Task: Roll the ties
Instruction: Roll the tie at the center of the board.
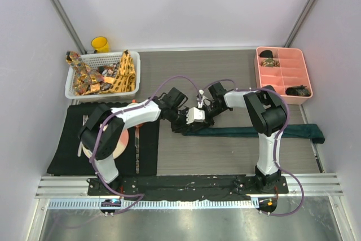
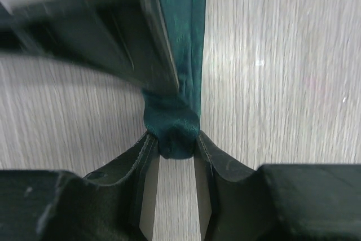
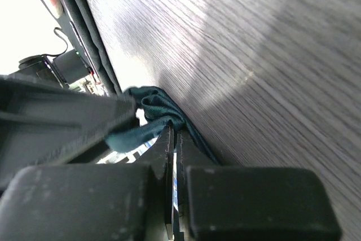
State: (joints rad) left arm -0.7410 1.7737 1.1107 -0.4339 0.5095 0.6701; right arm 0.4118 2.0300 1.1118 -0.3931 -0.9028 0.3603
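Under both arms, grey wood-grain desk (image 1: pixel 225 159) fills the top view. Black placemat (image 1: pixel 65 150) on its near-left, with a pale plate (image 1: pixel 121 137) on it, partly hidden by the left arm. Teal tie (image 1: pixel 293 132) lies flat on the desk, a long strip from the centre out to the right edge, wide end at the right; it sits right of the placemat and nearer than the pink tray (image 1: pixel 287 55). That tray is far right, split into compartments, with a dark rolled tie (image 1: pixel 268 57) in the far-left one and another roll (image 1: pixel 296 90) in a near one. White basket (image 1: pixel 101 95) far left, just beyond the placemat, holds loose ties: yellow-orange patterned tie (image 1: pixel 124 71) on its right side, brownish patterned ties (image 1: pixel 84 74) on its left. Yellow cup (image 1: pixel 100 44) stands behind the basket by the back wall. Both arms meet at the teal tie's left end, mid-desk. Left claw (image 2: pixel 177 142) pinches the small rolled-up end of the teal tie (image 2: pixel 177 122), one finger touching each side of the bundle, with the rest of the strip running away from it. Right claw (image 3: pixel 174 131) has its fingers pressed together, tips right at bunched teal fabric (image 3: pixel 158 105); can't tell if any fold is nipped between them. In the left wrist view, one right-arm finger lies against the strip just beyond the roll.
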